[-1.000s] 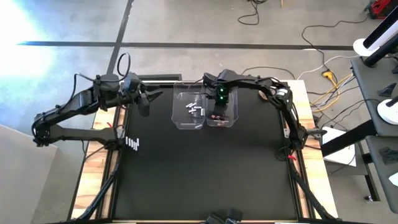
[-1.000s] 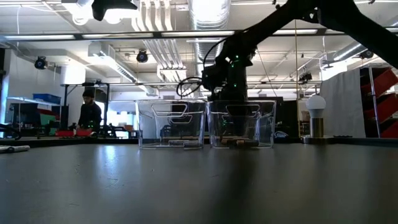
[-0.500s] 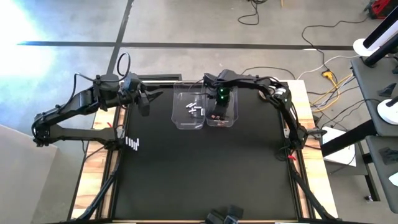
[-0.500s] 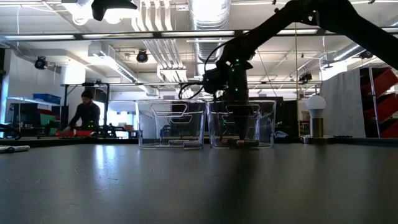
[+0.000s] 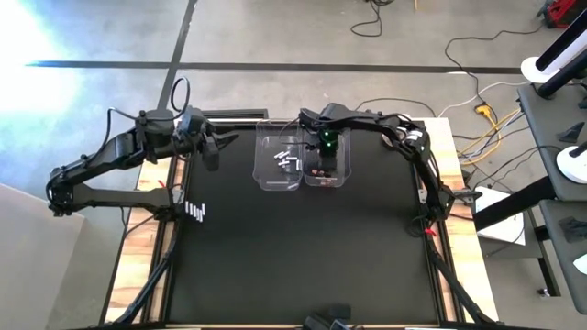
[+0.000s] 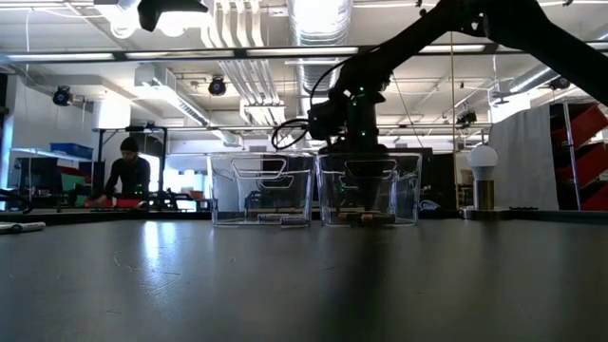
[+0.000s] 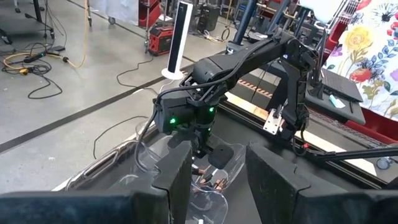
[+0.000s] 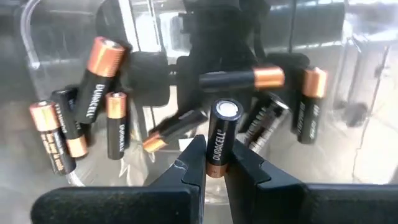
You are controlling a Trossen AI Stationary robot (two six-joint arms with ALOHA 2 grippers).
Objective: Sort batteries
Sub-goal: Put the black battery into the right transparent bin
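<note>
At the far left of the bench (image 5: 303,266) the left end effector (image 5: 217,147) waits beside the bins, its fingers spread and holding nothing; a few loose cells (image 5: 195,212) lie near the bench's left edge. Next comes the left bin (image 5: 263,158), with pale batteries (image 5: 284,160) on its floor. Touching its side is the right bin (image 5: 346,165), where the dark copper-ended batteries (image 8: 93,74) lie scattered. The right end effector (image 8: 214,163) hangs inside or just above this bin, its fingers closed on one dark cell (image 8: 219,138) held roughly upright. The step in hand looks like dropping this cell among its like; doing it well means keeping the tips centred over the bin floor, low enough that the cell will not bounce out, then opening only a little. The bin walls crowd the fingers on every side, so the exit should be straight up; how much clearance remains to the shared wall is hard to tell from the low view. The bench in front of the bins offers free room.
</note>
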